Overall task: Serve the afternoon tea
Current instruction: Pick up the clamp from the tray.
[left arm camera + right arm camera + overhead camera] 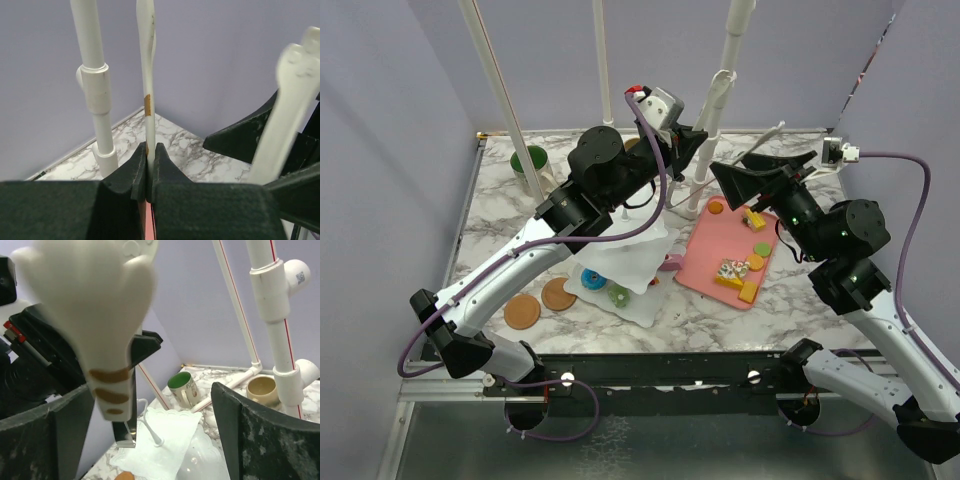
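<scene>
The three-tier stand (642, 258) sits mid-table under the left arm. Its wavy plates carry a blue donut (590, 278) and a green pastry (618, 294), and more pastries lie on the pink tray (705, 250) just beside it on the right. The green-lined mug (530, 160) and the tan mug (262, 388) stand toward the back of the table.

The left gripper (149, 148) is pinched tight on a thin white rod (148, 75) with a tan band; we cannot tell whether that rod belongs to the stand. The right gripper (145, 390) is spread wide around a white striped piece (107, 325), and we cannot tell if it touches.

Our worry is that both arms crowd the same spot above the stand. We judge a sideways pull on the rod could knock the two grippers together.
</scene>
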`<state>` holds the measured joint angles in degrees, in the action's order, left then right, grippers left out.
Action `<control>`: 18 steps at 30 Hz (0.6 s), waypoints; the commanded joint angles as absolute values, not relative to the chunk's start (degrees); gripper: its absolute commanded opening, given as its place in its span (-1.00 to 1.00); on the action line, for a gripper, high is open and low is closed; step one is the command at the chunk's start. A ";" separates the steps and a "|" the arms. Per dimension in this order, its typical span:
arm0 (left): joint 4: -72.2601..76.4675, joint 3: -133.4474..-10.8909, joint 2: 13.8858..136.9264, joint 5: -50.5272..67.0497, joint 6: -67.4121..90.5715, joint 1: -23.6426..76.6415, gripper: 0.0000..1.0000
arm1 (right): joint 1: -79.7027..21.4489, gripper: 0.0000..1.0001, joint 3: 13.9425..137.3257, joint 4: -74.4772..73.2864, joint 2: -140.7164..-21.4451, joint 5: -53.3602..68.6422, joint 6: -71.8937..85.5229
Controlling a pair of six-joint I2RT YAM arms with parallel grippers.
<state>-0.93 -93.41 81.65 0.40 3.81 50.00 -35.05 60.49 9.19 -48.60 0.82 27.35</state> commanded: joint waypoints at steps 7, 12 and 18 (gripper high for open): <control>3.56 -94.21 79.73 -2.77 9.43 50.13 -1.00 | -34.89 0.98 52.79 14.52 -41.68 2.26 26.71; 2.40 -96.11 80.66 -2.53 15.35 49.94 -1.00 | -34.89 0.90 50.76 20.37 -44.06 16.85 27.45; 2.15 -97.65 79.72 15.66 21.25 49.65 -0.97 | -34.89 0.71 51.80 26.77 -45.71 27.28 27.18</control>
